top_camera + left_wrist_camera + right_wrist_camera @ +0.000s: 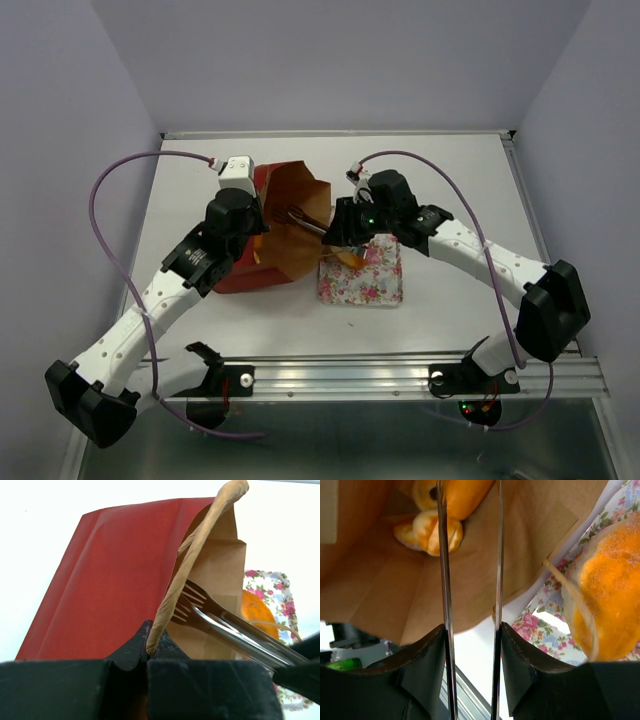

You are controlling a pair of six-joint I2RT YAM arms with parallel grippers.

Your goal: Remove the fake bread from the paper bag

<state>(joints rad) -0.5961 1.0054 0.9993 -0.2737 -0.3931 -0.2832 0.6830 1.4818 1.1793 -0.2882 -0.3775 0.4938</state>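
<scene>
The paper bag lies on its side, red outside, brown inside, mouth facing right. My left gripper is shut on the bag's cord handle and holds the mouth up. My right gripper is shut on metal tongs, whose spread arms reach into the bag's mouth. Deep in the bag lie pieces of fake bread: a round bun and a longer one. The tong tips are near them, gripping nothing. Another orange bun lies outside the bag.
A floral rectangular tray lies just right of the bag's mouth and bears the orange bun. The bag's second cord handle hangs across that bun. A metal rail runs along the table's near edge.
</scene>
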